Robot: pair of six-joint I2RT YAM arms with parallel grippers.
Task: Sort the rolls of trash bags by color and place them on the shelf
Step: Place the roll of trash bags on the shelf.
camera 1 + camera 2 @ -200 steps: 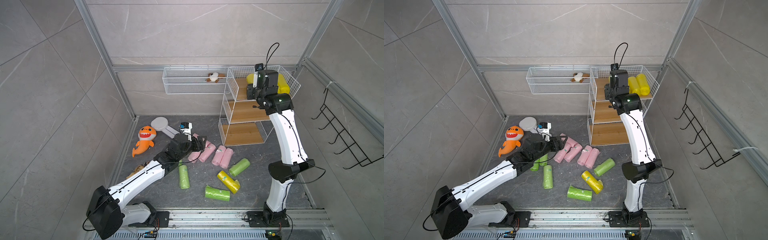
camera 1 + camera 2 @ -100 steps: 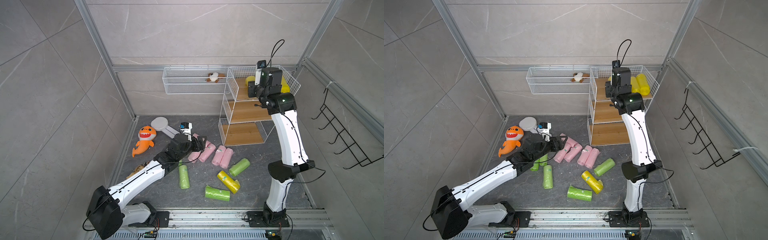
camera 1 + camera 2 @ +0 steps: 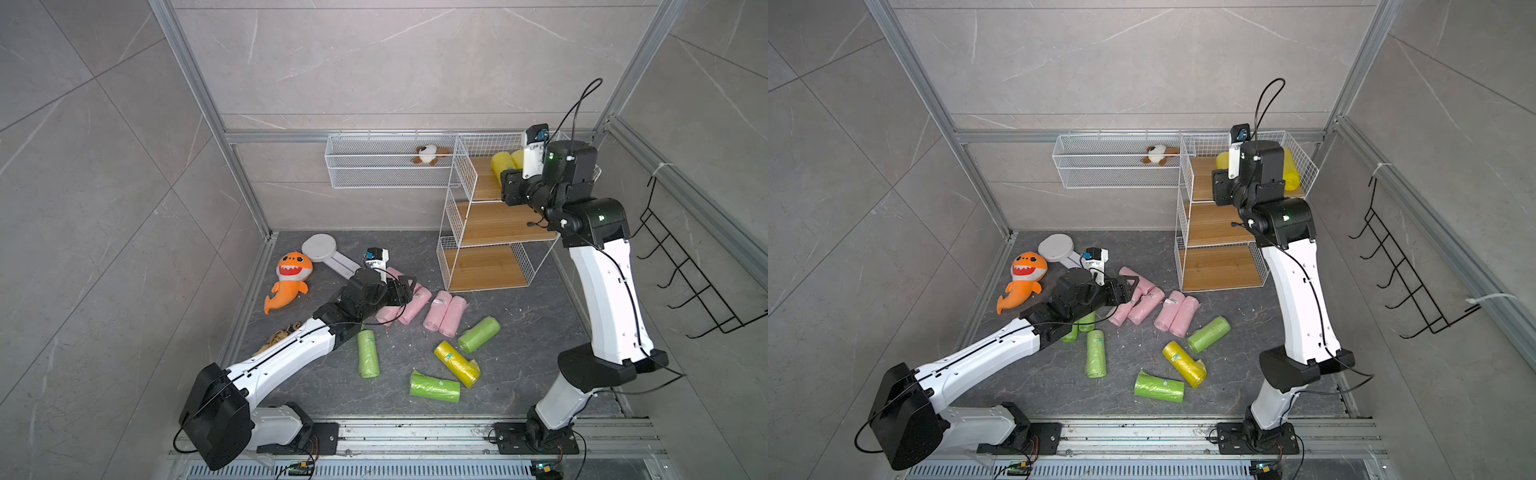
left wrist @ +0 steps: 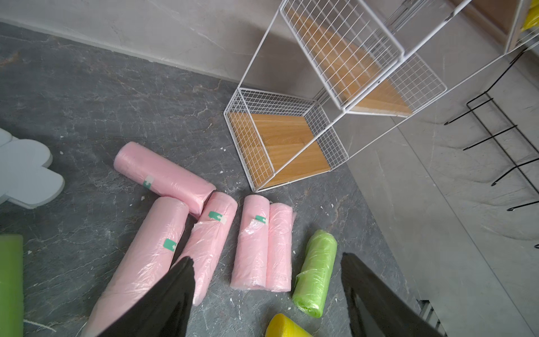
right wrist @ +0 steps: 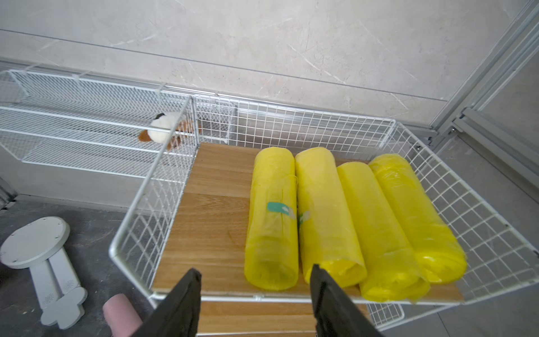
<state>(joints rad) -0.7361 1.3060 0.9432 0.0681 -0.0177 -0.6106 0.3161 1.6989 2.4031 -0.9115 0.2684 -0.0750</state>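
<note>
The white-and-black left arm (image 3: 291, 353) lies stretched low over the dark grey stone floor (image 3: 519, 353), reaching from its base at the near rail toward the middle. The left gripper (image 3: 405, 291) is over a cluster of five pale pink plastic trash-bag rolls (image 4: 253, 242), its black fingers (image 4: 175, 291) spread wide with nothing between them. Beside the arm, near the side wall, lie an orange plush shark (image 3: 289, 278) and a tipped-over white round stool (image 3: 326, 253). Five light green rolls (image 3: 1095, 353) are scattered on the floor, two of them partly under the forearm in a top view, and a single yellow roll (image 3: 456, 363) lies between two of the green ones. On the back wall hangs a long white wire basket (image 3: 374, 174) holding a small brown-and-white plush toy (image 3: 430, 154). Just beside the basket stands the three-tier white wire-mesh shelf with light wooden boards (image 3: 457, 232). Its top tier holds four yellow rolls (image 5: 350, 218), side by side and touching. The right arm (image 3: 602, 299) rises nearly upright from the near rail and bends forward at the top, so the right gripper (image 5: 256, 271) sits at the front edge of that top tier. Its fingers (image 5: 186, 297) are parted and empty, in line with the near end of the leftmost roll. A black wire hook rack (image 3: 702, 282) hangs on the right wall.
</note>
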